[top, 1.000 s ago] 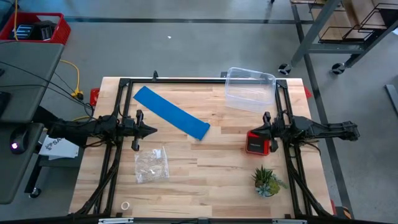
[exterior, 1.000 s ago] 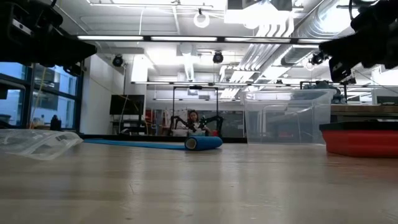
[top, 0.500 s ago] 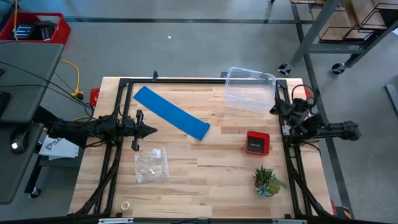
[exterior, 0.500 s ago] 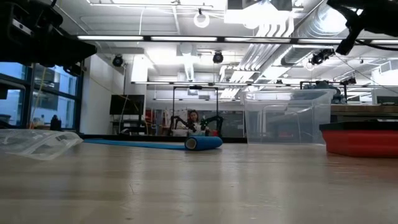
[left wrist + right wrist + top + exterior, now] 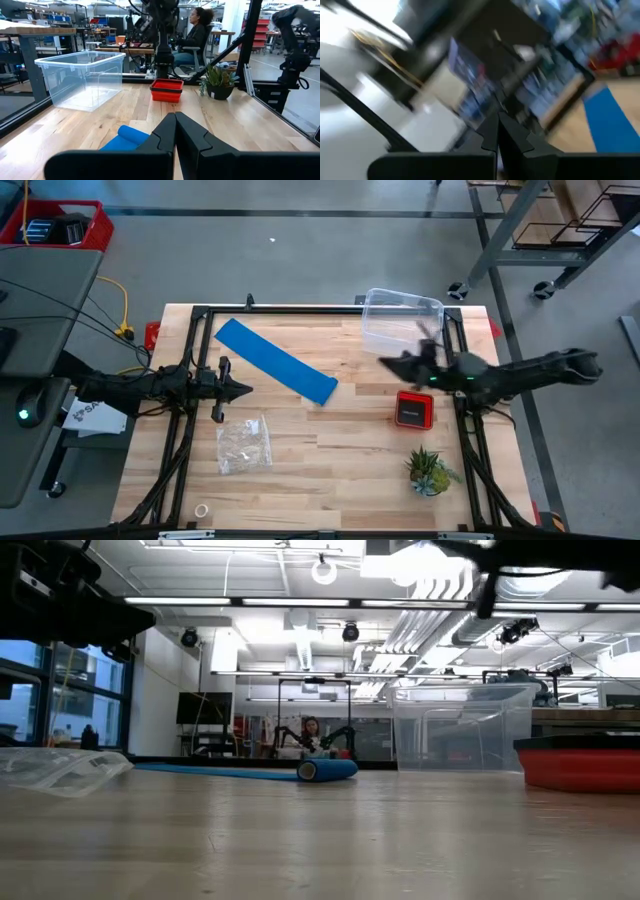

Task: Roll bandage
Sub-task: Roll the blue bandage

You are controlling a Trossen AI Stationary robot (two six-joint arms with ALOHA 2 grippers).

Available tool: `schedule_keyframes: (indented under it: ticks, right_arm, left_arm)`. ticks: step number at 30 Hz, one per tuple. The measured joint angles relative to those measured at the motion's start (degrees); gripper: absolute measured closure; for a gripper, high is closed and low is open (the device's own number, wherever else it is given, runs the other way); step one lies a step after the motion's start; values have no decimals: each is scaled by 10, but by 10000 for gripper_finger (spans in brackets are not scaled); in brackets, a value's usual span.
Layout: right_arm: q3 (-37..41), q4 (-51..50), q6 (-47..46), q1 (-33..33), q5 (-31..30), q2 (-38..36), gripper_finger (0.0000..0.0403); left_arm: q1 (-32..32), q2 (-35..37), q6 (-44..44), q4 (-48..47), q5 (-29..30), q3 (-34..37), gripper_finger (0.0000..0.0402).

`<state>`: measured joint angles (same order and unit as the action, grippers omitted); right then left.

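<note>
The blue bandage (image 5: 275, 358) lies flat as a long strip slanting across the table's far left. Its end nearest the table's middle is wound into a small roll (image 5: 325, 394), which also shows in the low view (image 5: 328, 769) and the left wrist view (image 5: 127, 137). My left gripper (image 5: 248, 390) is shut and empty above the table's left side, a little short of the strip. My right gripper (image 5: 383, 362) is shut and empty in the air near the clear box, right of the roll. The strip shows blurred in its wrist view (image 5: 610, 115).
A clear plastic box (image 5: 402, 323) stands at the far right. A red-and-black square device (image 5: 413, 408) lies below my right arm. A small potted plant (image 5: 430, 470) stands near right, and a crinkled clear bag (image 5: 244, 444) lies near left. A person (image 5: 200, 30) sits beyond the table.
My right gripper has left its place over the red-and-black device. It first pulled back up toward the table's far right corner, then swung out fast toward the table's left, toward the bandage's rolled end. The bandage has not moved.
</note>
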<state>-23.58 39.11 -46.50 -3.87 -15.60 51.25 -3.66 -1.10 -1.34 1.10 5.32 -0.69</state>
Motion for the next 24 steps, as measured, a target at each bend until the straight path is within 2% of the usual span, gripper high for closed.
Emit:
schedule_keyframes:
  ticks: [7, 11, 14, 16, 19, 24]
  right_arm:
    - [-142, -140, -45, 18, 66, 163, 403]
    - [-207, -169, -29, 29, 118, 206, 403]
    - [-247, -203, -7, 39, 127, 219, 403]
    - [-272, -228, 10, 46, 127, 219, 403]
    - [-297, -264, 22, 54, 127, 219, 403]
    - [-319, -269, 49, 58, 129, 217, 403]
  left_arm:
    - [0, 0, 0, 0, 0, 0, 400]
    - [0, 0, 0, 0, 0, 0, 400]
    - [0, 0, 7, 15, 1, 0, 400]
    - [-1, 0, -27, 64, 1, 0, 400]
    - [-1, -1, -122, 181, 1, 0, 400]
    - [-1, -1, -220, 382, 0, 0, 400]
